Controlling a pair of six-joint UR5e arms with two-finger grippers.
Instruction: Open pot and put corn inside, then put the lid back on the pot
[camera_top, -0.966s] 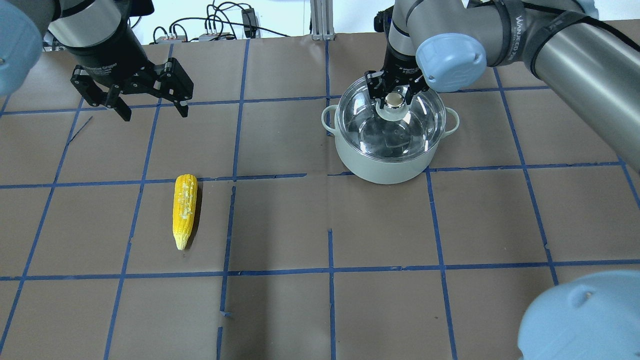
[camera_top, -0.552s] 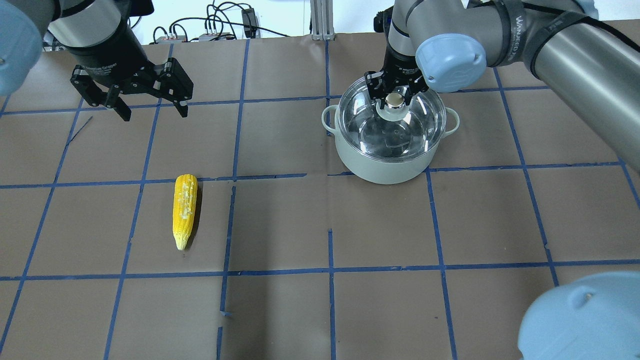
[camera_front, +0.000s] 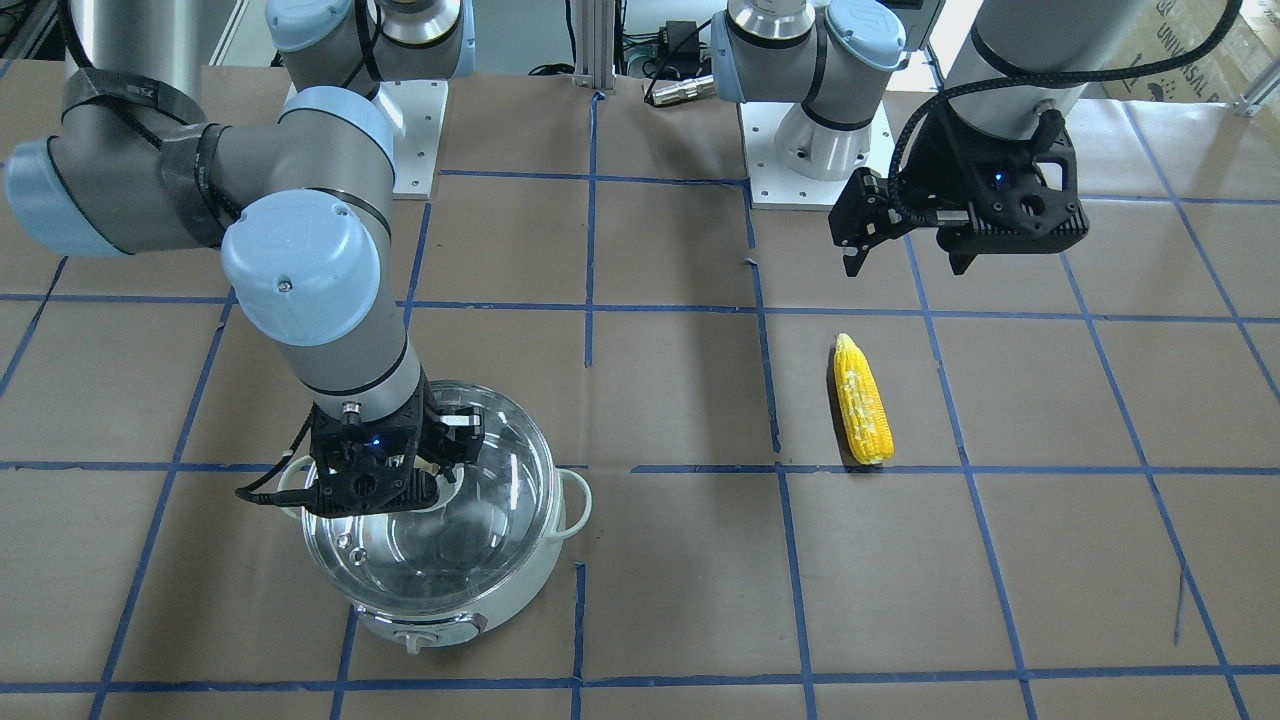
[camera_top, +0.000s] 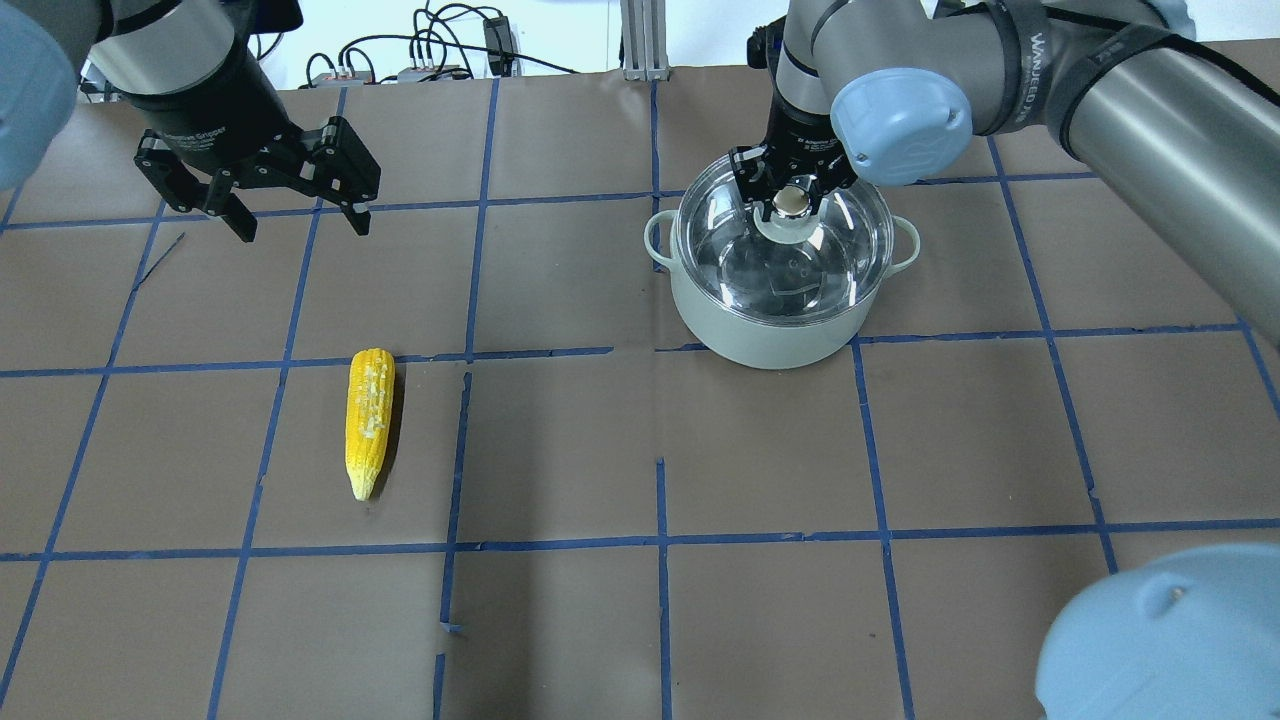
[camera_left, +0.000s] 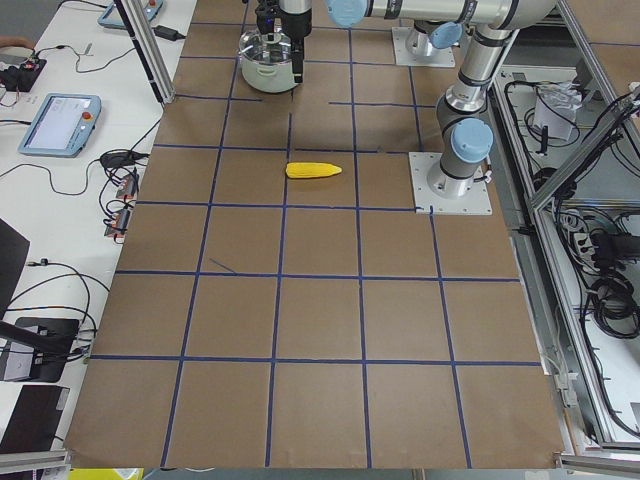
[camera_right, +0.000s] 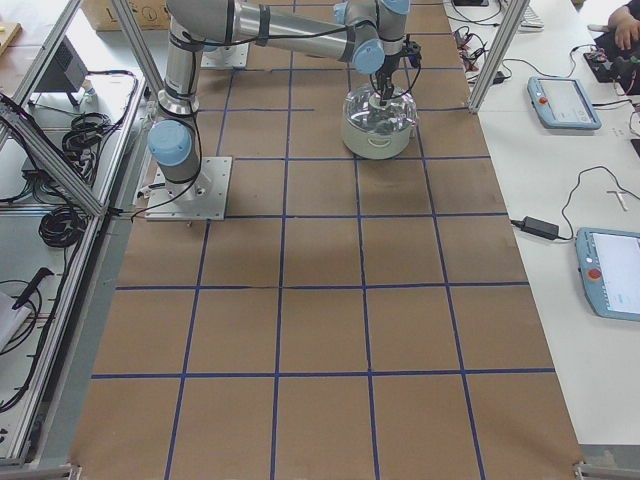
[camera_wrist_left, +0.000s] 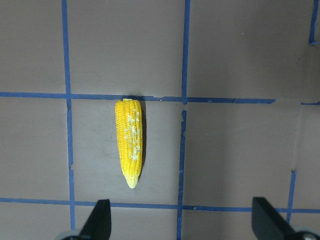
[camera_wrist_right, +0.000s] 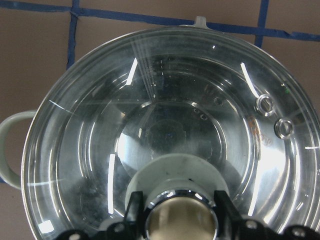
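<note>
The pale mint pot (camera_top: 760, 335) stands at the back right with the clear glass lid (camera_top: 790, 265) on it. My right gripper (camera_top: 792, 200) is straight above it, with its fingers (camera_wrist_right: 134, 210) shut against both sides of the lid's knob (camera_wrist_right: 181, 217). The yellow corn (camera_top: 369, 420) lies flat on the brown paper at the left, its tip pointing to the front edge. It also shows in the left wrist view (camera_wrist_left: 129, 142). My left gripper (camera_top: 300, 225) hangs open and empty in the air behind the corn.
The table (camera_top: 640, 450) is covered in brown paper with a grid of blue tape. Cables and a metal post (camera_top: 640, 40) sit past the back edge. The robot bases (camera_front: 810, 150) stand at the front edge of the work area.
My left gripper has hardly moved, still open. My right gripper stays on the lid's knob, and the lid and pot have not moved.
</note>
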